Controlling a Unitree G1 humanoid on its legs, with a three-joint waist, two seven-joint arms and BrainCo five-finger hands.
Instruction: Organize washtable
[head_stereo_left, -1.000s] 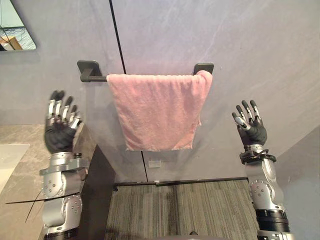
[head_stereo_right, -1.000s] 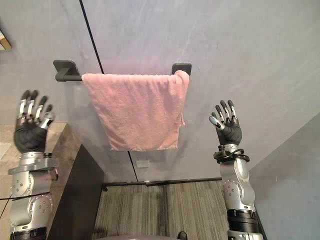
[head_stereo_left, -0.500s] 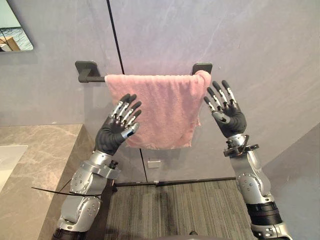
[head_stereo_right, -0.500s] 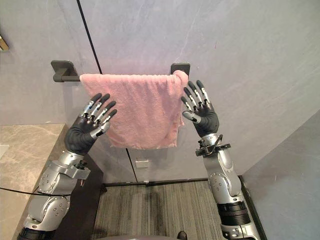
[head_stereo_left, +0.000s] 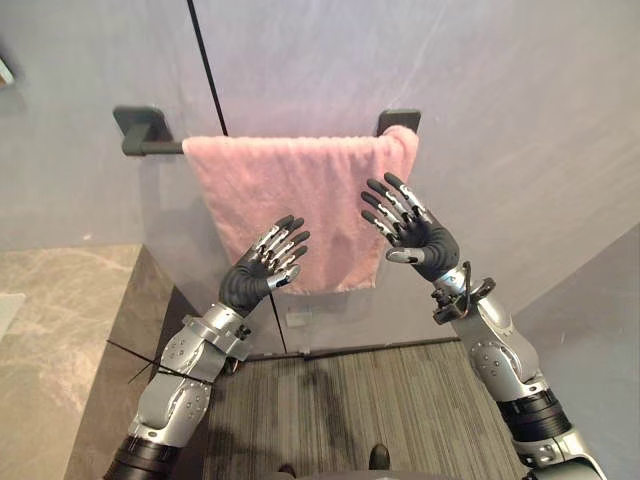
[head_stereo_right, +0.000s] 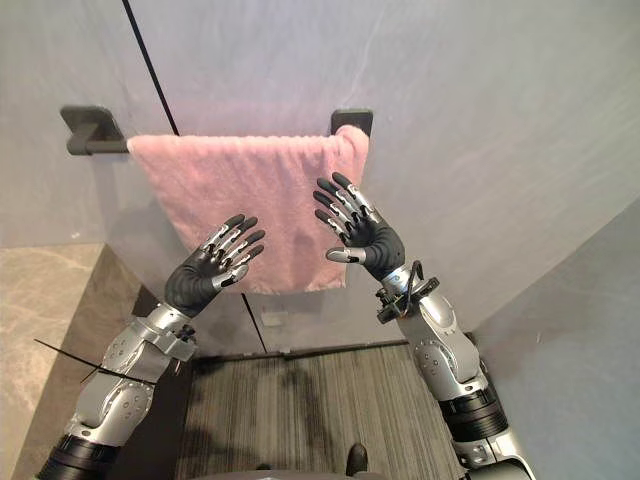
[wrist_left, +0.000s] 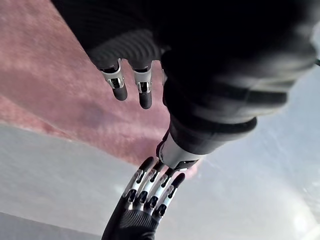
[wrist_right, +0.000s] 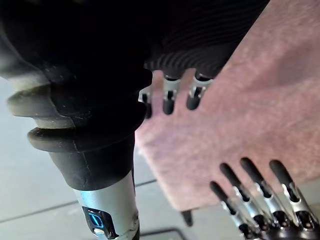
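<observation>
Two hands are raised before one pink towel (head_stereo_left: 300, 190): left hand (head_stereo_left: 250, 285) by its lower edge, right hand (head_stereo_left: 430, 250) by its right edge, fingers of both straight, spread, grasping nothing. Towel is draped over one black wall bar (head_stereo_left: 155, 148).

The soft pink terry towel (head_stereo_left: 300, 200) is plain, on a matte black metal bar (head_stereo_left: 150, 147). The smooth grey wall (head_stereo_left: 500, 100) shows faint pale veins. At 8 o'clock, a beige-grey marble counter (head_stereo_left: 60, 330) is veined; at 6 o'clock, the carpet floor (head_stereo_left: 340, 400) is striped grey-brown.

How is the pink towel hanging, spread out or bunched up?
Spread out: the pink towel drapes flat over the black bar, slightly bunched at its right end.
</observation>
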